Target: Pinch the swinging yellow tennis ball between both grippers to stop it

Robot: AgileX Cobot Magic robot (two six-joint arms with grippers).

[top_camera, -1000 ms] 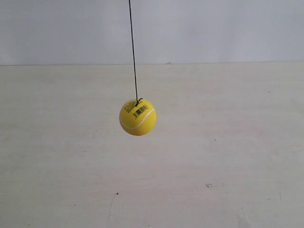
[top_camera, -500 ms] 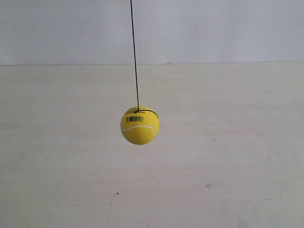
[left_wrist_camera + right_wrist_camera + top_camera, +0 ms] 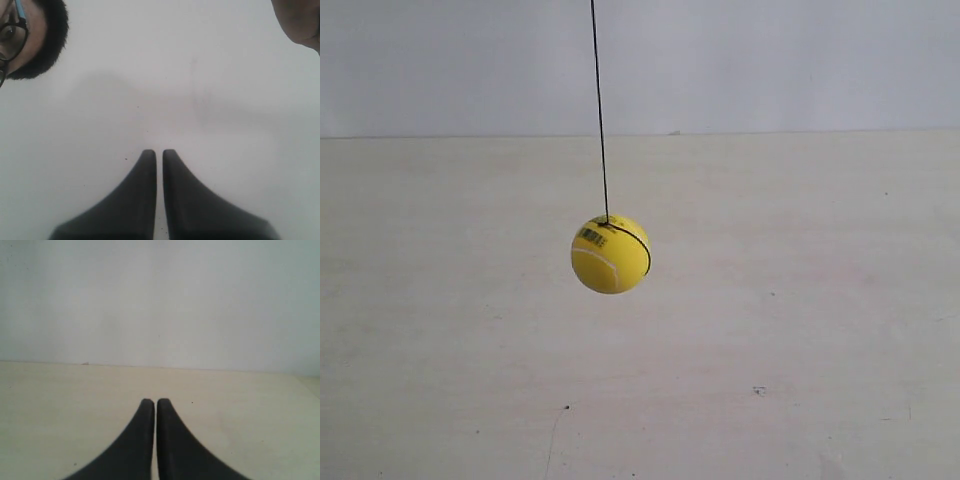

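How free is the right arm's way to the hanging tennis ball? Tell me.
Probably yes, though not at once: nothing stands around the yellow tennis ball on its string, but the right pincer, shut, sees no ball and no arm shows near it.

A pale scuffed tabletop meets a white wall; a bespectacled dark-haired head shows.

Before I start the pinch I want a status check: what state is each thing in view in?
yellow tennis ball: hanging in the air on its string, touched by neither gripper.
black string: taut, close to vertical.
left gripper: jaws shut, holding nothing.
right gripper: jaws shut, holding nothing.
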